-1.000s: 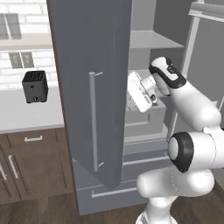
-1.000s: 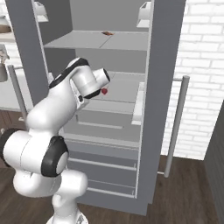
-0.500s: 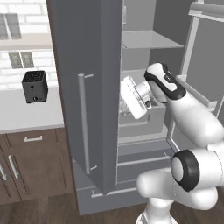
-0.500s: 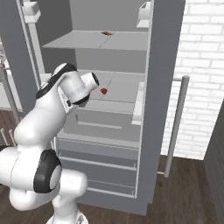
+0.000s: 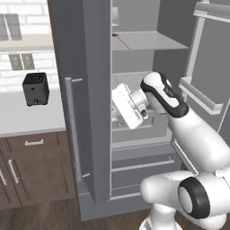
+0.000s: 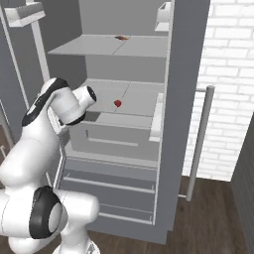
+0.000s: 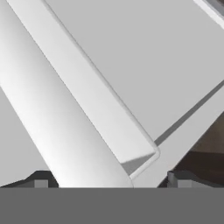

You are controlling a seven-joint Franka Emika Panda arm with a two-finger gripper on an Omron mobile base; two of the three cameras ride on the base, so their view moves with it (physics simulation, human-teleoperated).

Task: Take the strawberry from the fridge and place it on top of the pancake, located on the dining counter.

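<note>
The strawberry (image 6: 117, 103) is a tiny red berry lying on the middle shelf of the open fridge (image 6: 124, 54). My white hand (image 5: 128, 108) hangs in front of that shelf, turned toward the inner side of the left door (image 5: 81, 112), well left of the berry. In the hand view my gripper (image 7: 110, 180) is open, its dark fingertips (image 7: 41, 180) wide apart. A pale grey bar of the fridge (image 7: 83, 109) runs diagonally between them; I cannot tell whether it touches them. The pancake and the dining counter are out of view.
A flat reddish-brown item (image 6: 121, 37) lies on the top shelf. The right door (image 6: 183, 99) stands open with its bin (image 6: 158, 116) and long handle (image 6: 198, 144). Grey drawers (image 6: 114, 183) lie below. A black toaster (image 5: 36, 88) sits on the left counter.
The left fridge door has swung further open to the left. My arm and hand have moved left with it. The strawberry lies where it was and the gripper has stayed open.
</note>
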